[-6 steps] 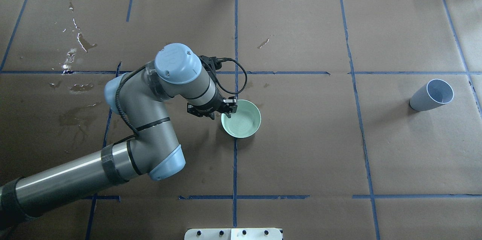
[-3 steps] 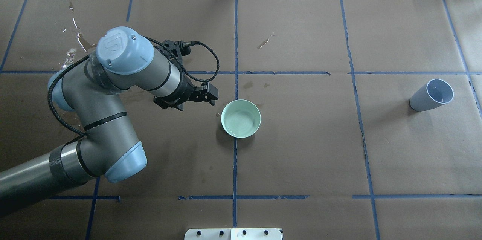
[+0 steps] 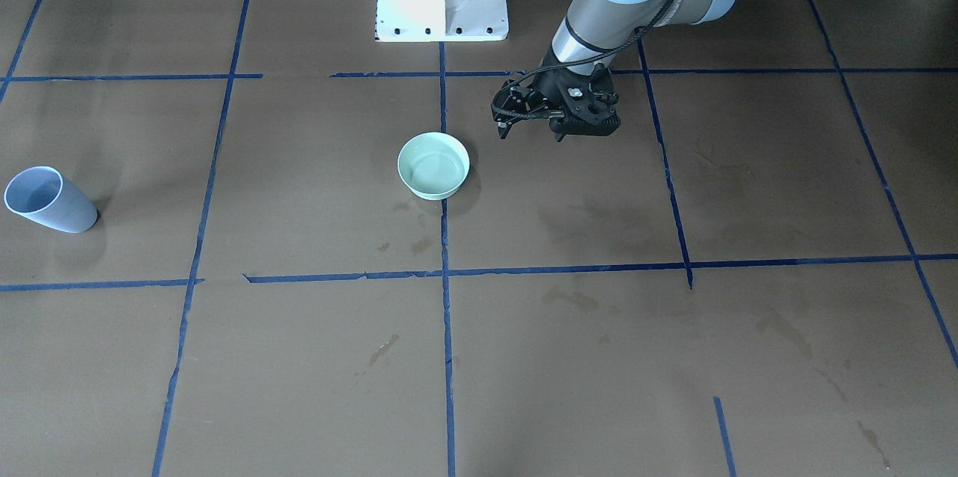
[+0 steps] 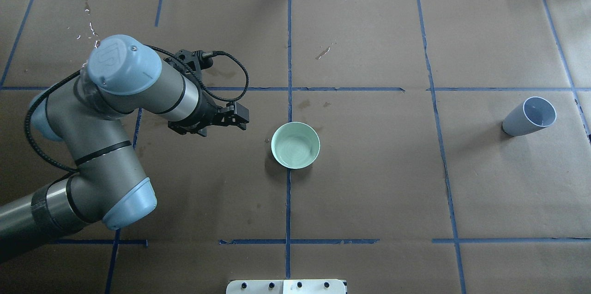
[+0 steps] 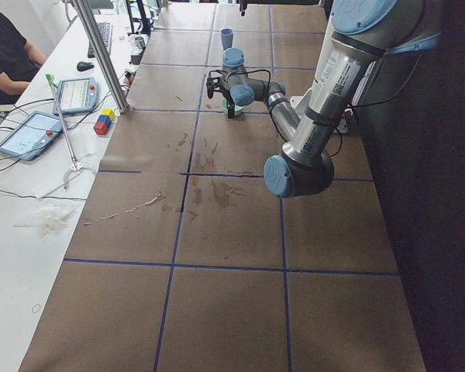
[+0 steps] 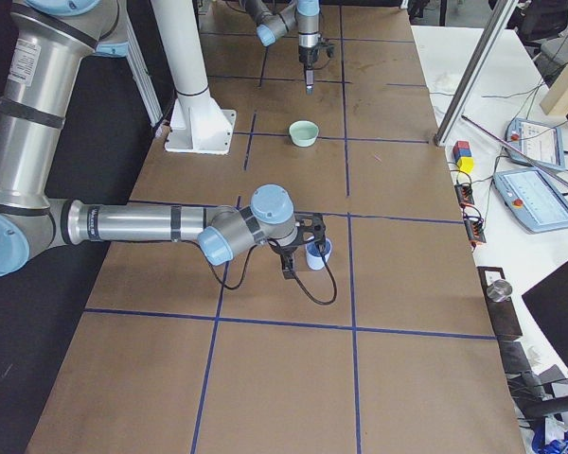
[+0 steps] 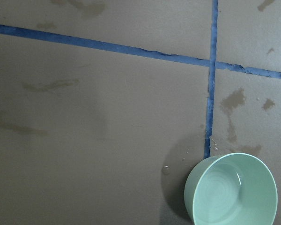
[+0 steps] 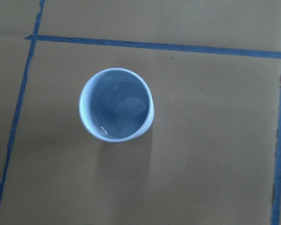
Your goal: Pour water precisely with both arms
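While the left gripper (image 3: 530, 131) hovers spread and empty near the mint-green bowl (image 3: 433, 165), the water (image 8: 122, 105) sits in the blue-grey cup (image 8: 114, 138), which the right gripper (image 6: 303, 248), its jaws wide open, should probably grasp next.

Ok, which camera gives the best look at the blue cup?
The right wrist-mounted view: the cup sits near the middle, seen straight down, with its inside in plain sight. The overhead and front-facing views show it small, near the picture's edge. The exterior right view shows it partly hidden, and the exterior left view shows only a distant speck.
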`<control>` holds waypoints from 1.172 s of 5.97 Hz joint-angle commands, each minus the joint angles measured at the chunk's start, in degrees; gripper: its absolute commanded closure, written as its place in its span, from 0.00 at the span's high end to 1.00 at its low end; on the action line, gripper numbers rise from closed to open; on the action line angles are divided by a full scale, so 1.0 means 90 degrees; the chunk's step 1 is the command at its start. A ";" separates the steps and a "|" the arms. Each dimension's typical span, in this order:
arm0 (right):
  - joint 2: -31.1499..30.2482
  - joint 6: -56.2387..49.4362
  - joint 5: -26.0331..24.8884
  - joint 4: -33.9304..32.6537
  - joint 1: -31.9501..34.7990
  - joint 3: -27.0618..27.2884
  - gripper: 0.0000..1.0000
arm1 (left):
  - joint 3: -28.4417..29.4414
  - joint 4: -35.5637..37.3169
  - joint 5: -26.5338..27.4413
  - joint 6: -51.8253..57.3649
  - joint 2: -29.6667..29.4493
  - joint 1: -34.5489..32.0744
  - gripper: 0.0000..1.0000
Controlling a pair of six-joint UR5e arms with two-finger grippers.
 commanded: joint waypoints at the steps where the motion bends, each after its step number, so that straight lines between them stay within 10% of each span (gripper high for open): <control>1: -0.0527 0.1214 -0.1221 0.1611 -0.1434 0.0105 1.00 | -0.0470 0.0005 -0.0003 0.0016 0.0555 -0.0199 1.00; 7: -0.0901 0.3262 -0.3673 0.3267 -0.3088 -0.0383 1.00 | -0.1517 -0.0014 0.0056 0.0778 0.2453 -0.0756 1.00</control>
